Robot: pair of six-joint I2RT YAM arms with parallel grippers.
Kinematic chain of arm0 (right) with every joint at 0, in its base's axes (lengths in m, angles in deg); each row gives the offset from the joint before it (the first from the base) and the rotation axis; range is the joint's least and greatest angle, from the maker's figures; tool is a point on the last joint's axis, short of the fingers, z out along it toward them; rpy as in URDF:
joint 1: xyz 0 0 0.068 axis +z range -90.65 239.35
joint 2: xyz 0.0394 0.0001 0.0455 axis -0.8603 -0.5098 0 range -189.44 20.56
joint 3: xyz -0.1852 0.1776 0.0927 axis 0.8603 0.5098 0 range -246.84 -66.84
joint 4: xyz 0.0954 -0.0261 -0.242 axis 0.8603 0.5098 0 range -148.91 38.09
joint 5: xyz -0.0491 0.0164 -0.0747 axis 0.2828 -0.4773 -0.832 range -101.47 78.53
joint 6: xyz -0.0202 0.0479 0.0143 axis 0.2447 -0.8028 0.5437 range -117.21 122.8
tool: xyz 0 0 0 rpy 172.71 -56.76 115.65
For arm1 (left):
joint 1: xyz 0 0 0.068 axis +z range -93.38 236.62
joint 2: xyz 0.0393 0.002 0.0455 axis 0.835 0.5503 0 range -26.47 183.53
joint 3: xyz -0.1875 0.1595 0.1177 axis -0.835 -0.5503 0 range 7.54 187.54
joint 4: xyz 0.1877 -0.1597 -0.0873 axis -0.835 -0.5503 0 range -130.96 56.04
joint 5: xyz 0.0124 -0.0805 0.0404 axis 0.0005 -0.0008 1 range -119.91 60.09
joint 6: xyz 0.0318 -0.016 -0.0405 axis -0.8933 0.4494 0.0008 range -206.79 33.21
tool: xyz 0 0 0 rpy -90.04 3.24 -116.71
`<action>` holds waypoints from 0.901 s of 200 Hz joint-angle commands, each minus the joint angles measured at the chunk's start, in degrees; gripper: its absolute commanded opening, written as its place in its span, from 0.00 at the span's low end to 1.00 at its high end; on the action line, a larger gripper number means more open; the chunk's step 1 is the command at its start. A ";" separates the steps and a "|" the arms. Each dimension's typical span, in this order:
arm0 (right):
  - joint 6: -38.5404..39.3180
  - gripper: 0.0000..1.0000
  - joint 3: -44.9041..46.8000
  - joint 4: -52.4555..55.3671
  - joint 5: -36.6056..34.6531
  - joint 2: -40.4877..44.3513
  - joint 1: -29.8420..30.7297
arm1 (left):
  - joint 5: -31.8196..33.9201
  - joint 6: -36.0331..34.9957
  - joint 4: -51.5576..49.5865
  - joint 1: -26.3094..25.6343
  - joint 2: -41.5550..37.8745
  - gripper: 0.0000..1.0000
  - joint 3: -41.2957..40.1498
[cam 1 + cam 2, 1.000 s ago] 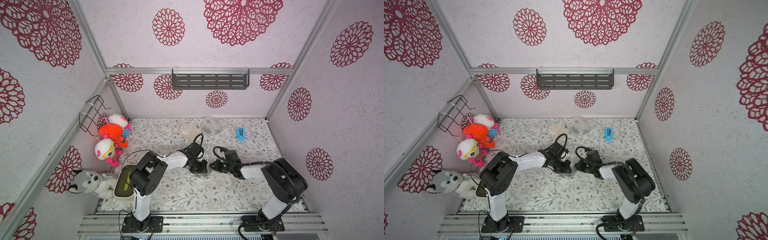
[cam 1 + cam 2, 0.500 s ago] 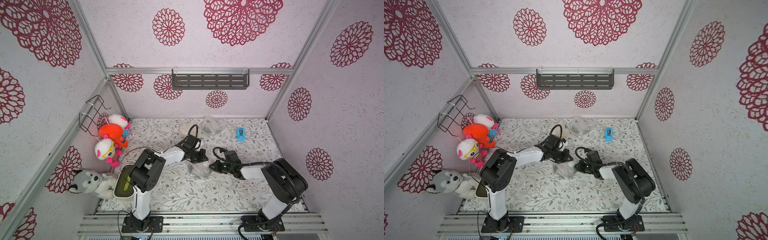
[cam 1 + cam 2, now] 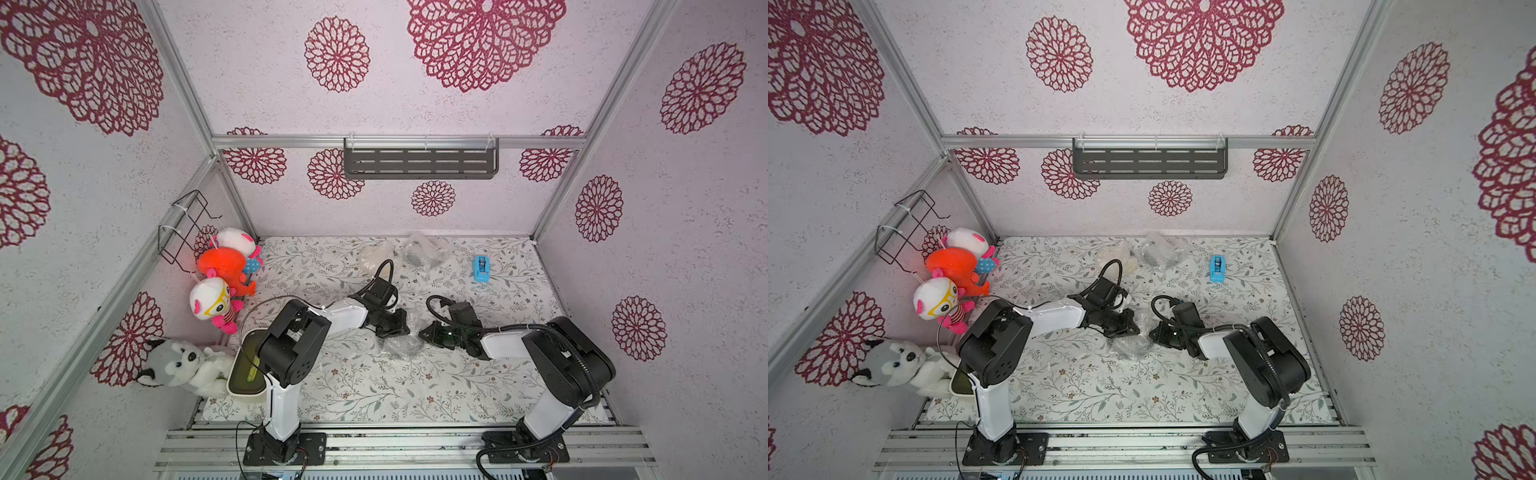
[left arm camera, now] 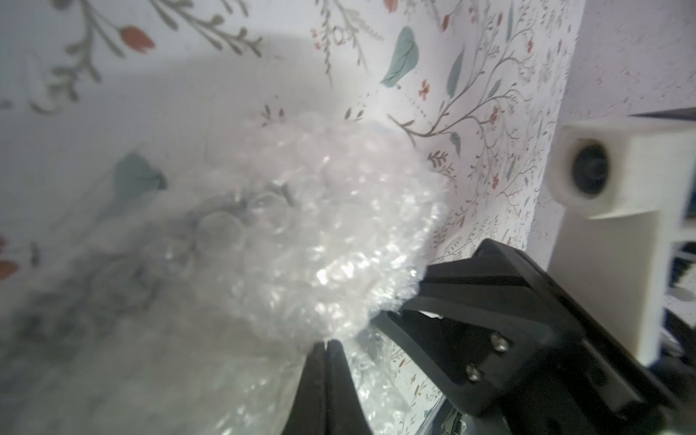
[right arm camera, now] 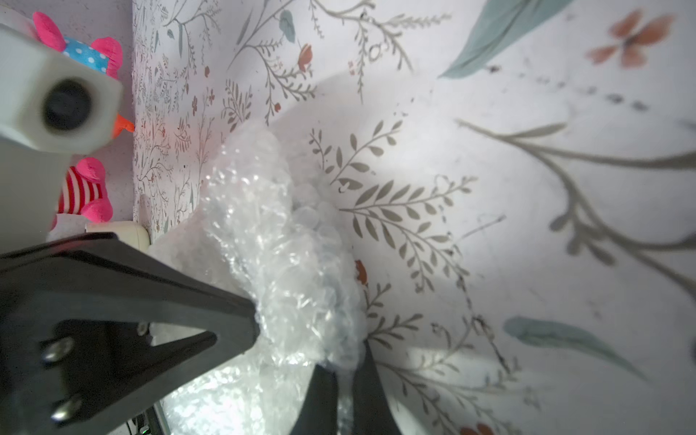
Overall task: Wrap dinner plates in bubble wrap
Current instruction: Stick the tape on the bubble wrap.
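Two claws meet mid-counter point(image 3: 374, 399) over one crumpled bundle of bubble wrap point(image 3: 402, 348). Here the left claw point(image 3: 399, 328) is pinched tight on a raised fold of the wrap, its fingers point(image 4: 316, 395) pressed together with plastic at the tips. Opposite it, the right claw point(image 3: 426, 333) is nipped onto the same wrap, with a bit of sheet caught between its fingers point(image 5: 369, 403). The claw tips are near each other, not touching. The bundle sits on the counter just on the front side of them; something dark shows through, can't tell which plate. At the back wall, well apart, a pale bundle point(image 3: 374, 258) and a dark bundle point(image 3: 422, 254) lie side by side, both wrapped. A blue tape dispenser point(image 3: 482, 269) is off to their right. A cream tub point(image 3: 245, 376) sits at the left edge beside the plush toys point(image 3: 216, 299).
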 commanded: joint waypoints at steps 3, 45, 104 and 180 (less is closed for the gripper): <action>-0.31 0.00 -0.90 -0.17 -1.80 -0.03 0.31 | 1.86 -1.71 -6.23 -0.21 5.46 0.00 1.15; -1.46 0.00 -1.94 0.61 0.20 2.85 0.33 | 3.62 -1.12 -2.50 -0.57 -0.70 0.02 0.72; -0.59 0.47 -2.63 1.60 0.40 -0.16 -0.22 | 1.22 0.20 -2.46 -0.48 4.26 0.00 1.21; 2.70 0.04 -4.08 8.83 -2.23 1.07 -0.21 | 3.12 -0.60 -4.79 -0.35 -10.94 0.11 0.92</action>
